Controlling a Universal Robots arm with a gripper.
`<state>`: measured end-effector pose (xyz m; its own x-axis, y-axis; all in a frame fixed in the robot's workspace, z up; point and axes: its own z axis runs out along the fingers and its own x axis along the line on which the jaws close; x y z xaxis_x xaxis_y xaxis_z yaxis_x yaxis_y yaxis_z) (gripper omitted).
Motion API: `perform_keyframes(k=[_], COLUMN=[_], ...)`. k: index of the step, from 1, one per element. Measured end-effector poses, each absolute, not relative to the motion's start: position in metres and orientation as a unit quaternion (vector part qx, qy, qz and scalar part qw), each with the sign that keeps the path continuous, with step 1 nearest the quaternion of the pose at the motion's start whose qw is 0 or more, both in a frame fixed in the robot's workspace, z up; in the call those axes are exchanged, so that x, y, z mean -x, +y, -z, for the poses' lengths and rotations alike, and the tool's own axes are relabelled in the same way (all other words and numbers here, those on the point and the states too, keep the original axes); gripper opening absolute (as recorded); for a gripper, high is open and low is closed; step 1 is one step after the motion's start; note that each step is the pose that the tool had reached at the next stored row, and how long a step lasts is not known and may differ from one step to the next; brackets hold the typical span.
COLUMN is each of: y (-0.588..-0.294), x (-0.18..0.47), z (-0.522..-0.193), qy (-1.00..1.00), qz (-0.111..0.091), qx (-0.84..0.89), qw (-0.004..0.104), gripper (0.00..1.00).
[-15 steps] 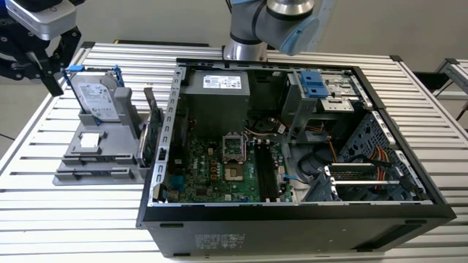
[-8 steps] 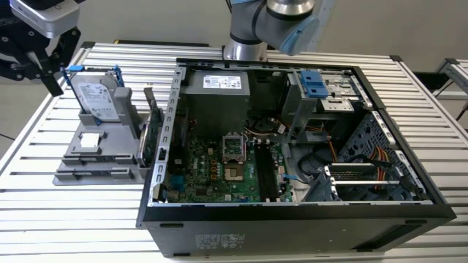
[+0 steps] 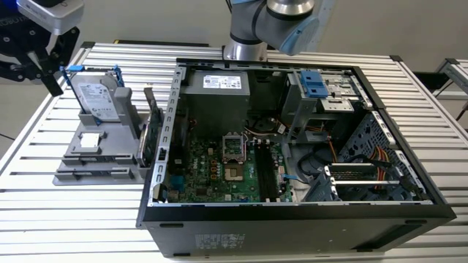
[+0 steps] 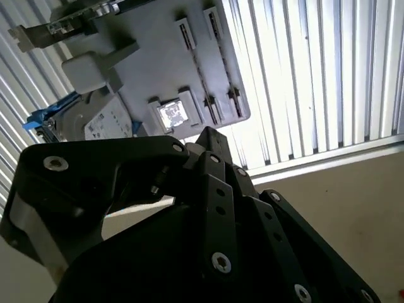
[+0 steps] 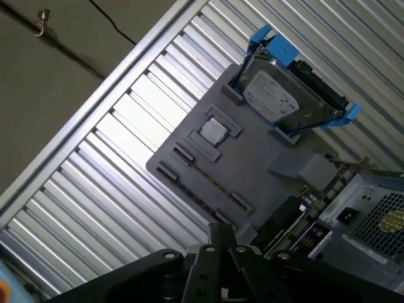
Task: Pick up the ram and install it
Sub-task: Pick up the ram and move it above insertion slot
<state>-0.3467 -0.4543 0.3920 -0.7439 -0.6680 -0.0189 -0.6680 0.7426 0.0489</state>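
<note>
The ram is hidden or out of view. My black gripper [image 3: 50, 82] hangs at the exterior view's far left, above the back corner of the grey holder block [image 3: 95, 178]. In both wrist views its fingertips [image 4: 211, 136] [image 5: 221, 228] meet in one point over the block, shut, and I see nothing between them. The block's long narrow slots [image 5: 208, 189] lie just ahead of the fingertips. The open computer case [image 3: 292, 213] lies at centre, with black motherboard slots [image 3: 264, 170] running along the green board.
On the block stand a silver hard drive in a blue frame [image 3: 98, 98] [image 5: 271, 95], a small square chip [image 3: 89, 141] [image 4: 172, 115] and an upright green expansion card [image 3: 155, 137]. The slatted metal table [image 3: 73, 219] carries everything. The arm's base [image 3: 249, 33] stands behind the case.
</note>
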Motion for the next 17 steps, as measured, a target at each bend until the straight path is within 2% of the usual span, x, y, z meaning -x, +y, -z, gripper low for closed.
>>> perform_keyframes(k=[17], y=[-0.4543], x=[0.3467], z=[-0.392], qy=[0.904], qz=[-0.026], qx=[0.426], qw=[-0.002], gripper=[0.0])
